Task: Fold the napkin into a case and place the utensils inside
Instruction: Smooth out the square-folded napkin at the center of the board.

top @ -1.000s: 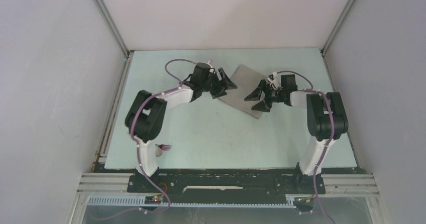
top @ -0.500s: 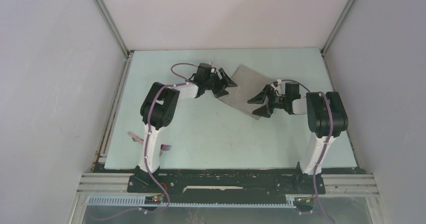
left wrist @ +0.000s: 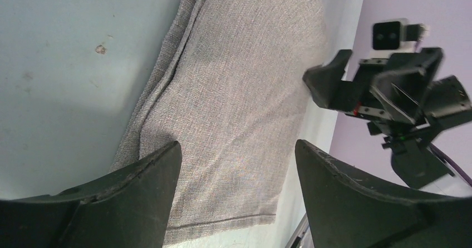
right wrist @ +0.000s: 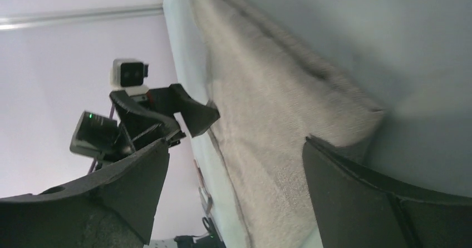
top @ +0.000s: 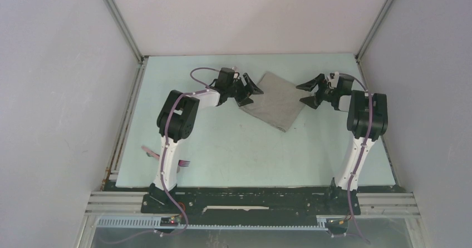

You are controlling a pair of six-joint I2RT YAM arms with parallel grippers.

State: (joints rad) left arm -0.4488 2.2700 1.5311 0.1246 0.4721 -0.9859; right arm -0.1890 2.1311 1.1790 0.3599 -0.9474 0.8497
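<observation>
Napkin (top: pixel 274 99) lies flat on the far middle of the desk (top: pixel 250 153), a light-grey, four-sided patch turned corner-on to the arms. The left gripper (top: pixel 250 92) sits at its left corner and the right gripper (top: pixel 308 93) just off its right corner. Both sets of jaws are spread wide and released, grasping nothing. Whether the left fingertips touch the cloth cannot be told from above.

Nothing lies on the napkin or between it and the two grippers. The utensils are well apart from it, at the near left of the desk beside the left arm's base. The fork (top: pixel 183 163) shows its dark tines and a bit of pinkish handle to the right of the arm. A pinkish handle (top: pixel 148 151) pokes out to the arm's left, and the arm's lower link hides the rest of it. Pale enclosure walls (top: pixel 67 92) stand on three sides of the desk.

The left wrist view shows what the top view does not. The weave is coarse, and the cloth's edge toward the bare desk runs as a doubled, layered border. The cloth fills the gap between the two dark fingers, and the right gripper hangs open beyond its far edge.

The right wrist view, low along the surface, shows the near corner of the napkin thick and slightly raised. The left gripper is at the opposite end. The utensils appear at the lower left of this view.
</observation>
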